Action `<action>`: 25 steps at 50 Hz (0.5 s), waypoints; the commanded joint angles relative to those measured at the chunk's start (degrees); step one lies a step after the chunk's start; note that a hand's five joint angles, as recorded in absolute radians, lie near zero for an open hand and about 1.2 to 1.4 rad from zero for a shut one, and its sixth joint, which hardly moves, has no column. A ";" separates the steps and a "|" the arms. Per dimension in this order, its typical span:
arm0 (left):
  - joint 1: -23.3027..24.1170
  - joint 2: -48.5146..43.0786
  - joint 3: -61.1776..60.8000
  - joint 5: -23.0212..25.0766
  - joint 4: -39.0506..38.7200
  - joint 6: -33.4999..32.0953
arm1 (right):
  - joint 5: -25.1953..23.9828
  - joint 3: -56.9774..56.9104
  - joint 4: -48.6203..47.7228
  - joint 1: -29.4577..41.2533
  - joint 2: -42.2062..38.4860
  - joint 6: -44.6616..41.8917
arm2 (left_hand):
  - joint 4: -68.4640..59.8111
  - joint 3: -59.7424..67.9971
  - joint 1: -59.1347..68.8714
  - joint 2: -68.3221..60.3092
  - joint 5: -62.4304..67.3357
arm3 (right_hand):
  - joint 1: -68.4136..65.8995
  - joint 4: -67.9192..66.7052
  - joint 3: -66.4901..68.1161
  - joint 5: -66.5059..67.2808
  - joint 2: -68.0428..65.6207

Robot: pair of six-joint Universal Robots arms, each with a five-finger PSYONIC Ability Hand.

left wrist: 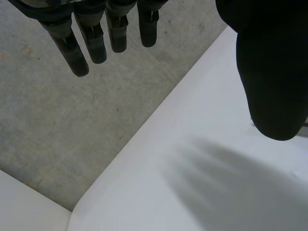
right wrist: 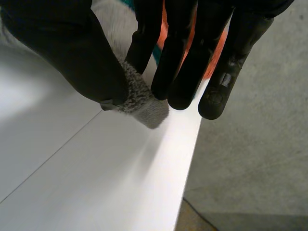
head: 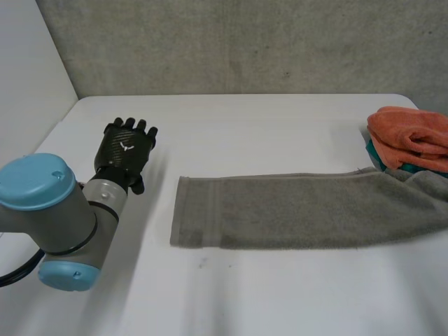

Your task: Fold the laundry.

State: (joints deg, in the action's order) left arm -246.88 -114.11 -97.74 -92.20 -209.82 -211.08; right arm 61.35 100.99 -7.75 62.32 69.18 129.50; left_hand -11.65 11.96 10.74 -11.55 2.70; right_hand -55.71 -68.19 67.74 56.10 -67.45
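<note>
Room: grey concrete wall (head: 245, 42) behind, white panel (head: 28, 56) at the left side. Surface: white table (head: 280, 126), matte, with a rounded far corner. Grey towel (head: 294, 210): folded into a long band and lying flat on the table's right half. Its long axis runs left to right. The short end with a woven stripe points toward the table's middle, and the other end passes out at the right. Left arm (head: 56, 217): grey joint, light-blue caps, over the table's left part. Orange cloth (head: 409, 133): bunched on top of a teal cloth (head: 374, 154), at the far right, just beside the towel. Left hand (head: 126, 150): well apart from the towel, fingers (left wrist: 72, 53) straight, thumb held wide, empty. Right hand (right wrist: 62, 53): thumb and fingers pinched on a corner of the towel (right wrist: 144, 108) near the table's edge.
</note>
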 commanded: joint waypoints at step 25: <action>-5.11 8.90 -5.36 0.00 0.11 0.05 | 6.59 -38.40 2.29 73.82 -23.47 17.10 | 1.65 -1.96 -0.74 1.55 -2.70 | -24.29 -11.81 12.26 13.90 -12.55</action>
State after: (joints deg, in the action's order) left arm -252.16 -104.76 -101.83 -92.25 -209.70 -211.01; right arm 67.75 69.53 -8.39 131.55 56.16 147.10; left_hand -11.65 11.95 10.74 -11.55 2.71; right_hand -56.06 -68.22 68.14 56.62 -67.45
